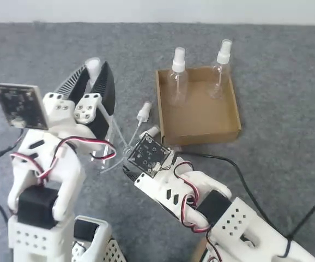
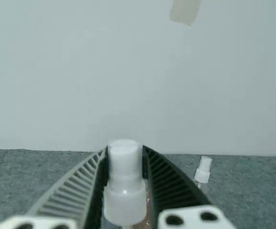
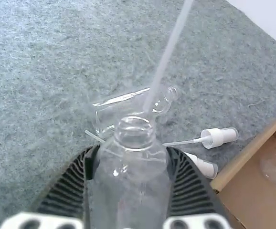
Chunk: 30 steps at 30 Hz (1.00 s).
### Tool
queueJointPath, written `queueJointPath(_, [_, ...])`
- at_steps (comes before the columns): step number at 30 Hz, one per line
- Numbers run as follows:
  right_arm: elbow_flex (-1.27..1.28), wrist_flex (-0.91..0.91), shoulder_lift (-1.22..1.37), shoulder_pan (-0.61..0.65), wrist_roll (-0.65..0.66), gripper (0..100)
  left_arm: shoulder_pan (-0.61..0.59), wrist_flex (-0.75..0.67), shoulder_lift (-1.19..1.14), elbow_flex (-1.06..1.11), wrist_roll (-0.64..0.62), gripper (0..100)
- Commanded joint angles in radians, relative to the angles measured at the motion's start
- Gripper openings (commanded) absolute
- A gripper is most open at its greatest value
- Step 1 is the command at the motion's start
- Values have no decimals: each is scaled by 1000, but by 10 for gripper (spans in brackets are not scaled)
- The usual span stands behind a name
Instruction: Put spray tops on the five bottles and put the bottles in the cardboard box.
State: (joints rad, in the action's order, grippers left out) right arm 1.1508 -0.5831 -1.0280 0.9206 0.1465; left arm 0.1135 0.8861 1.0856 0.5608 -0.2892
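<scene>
**A:** quick q, what's the L arm got rn?

**B:** left gripper's about level, jaws narrow and pinching a white spray top (image 2: pixel 124 183). Its thin dip tube (image 3: pixel 164 57) slants down to the open neck of a clear bottle (image 3: pixel 131 181). Can't tell if the tip's actually inside tho.

**A:** and who's got that bottle?

**B:** right gripper (image 3: pixel 131 155). Jaws are closed round the body, neck pokes out past the fingertips, no top on it. It's over the grey carpet (image 1: pixel 266 164), near the corner of the cardboard box (image 1: pixel 206 134) closest to the arms.

**A:** anything in the box?

**B:** yep, a capped bottle (image 1: pixel 177 82) and a second capped bottle (image 1: pixel 220 76), both upright along the far wall, apart from each other.

**A:** other stuff lying around?

**B:** a bare bottle (image 3: pixel 128 102) on its side on the carpet, just beyond the held one. Plus a loose spray top (image 3: pixel 219 137) and another loose top (image 3: pixel 202 167) lying btwn the held bottle and the box edge, close to each other.
</scene>
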Motion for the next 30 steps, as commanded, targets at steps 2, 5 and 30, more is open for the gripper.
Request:
queueJointPath(2, [-14,19,-42,5,-11,6,3,5,6,-33,-8,12])
queueJointPath(5, [-14,19,-42,5,-11,6,0,2,12,12,-8,12])
queueJointPath(30, [124,300,-35,1,-15,6,31,129,175,213,-8,12])
